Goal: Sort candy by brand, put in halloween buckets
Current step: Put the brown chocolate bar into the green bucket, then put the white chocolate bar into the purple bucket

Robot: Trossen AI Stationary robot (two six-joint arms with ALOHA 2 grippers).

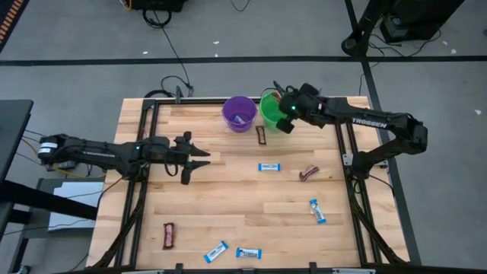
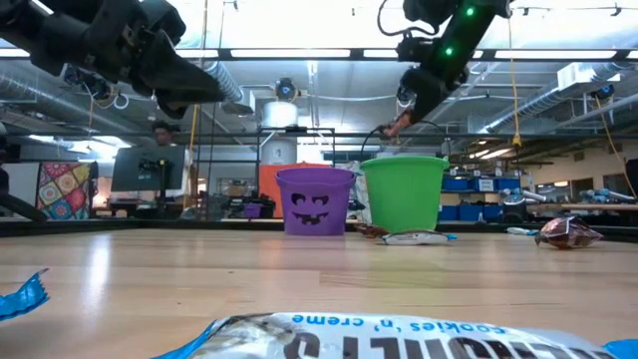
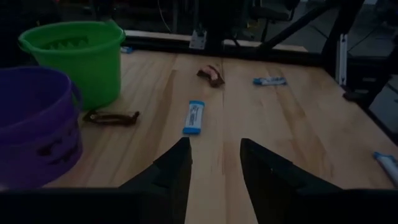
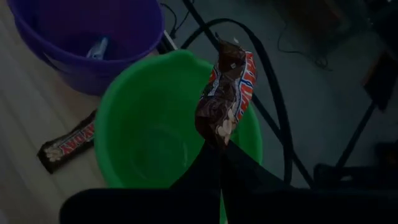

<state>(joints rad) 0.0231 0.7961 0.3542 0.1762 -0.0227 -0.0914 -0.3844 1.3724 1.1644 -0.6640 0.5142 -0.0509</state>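
Brown candy bar (image 4: 225, 93) pinched in right claw (image 4: 219, 146) (closed tight) above green bucket (image 4: 134, 134).

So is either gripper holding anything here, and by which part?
The right gripper pinches a brown candy bar by one wrapper end, above the green bucket. The left gripper is open and empty.

Blue-and-white bar (image 2: 399, 337) cut off by the low view's bottom edge, lettering partly unreadable.
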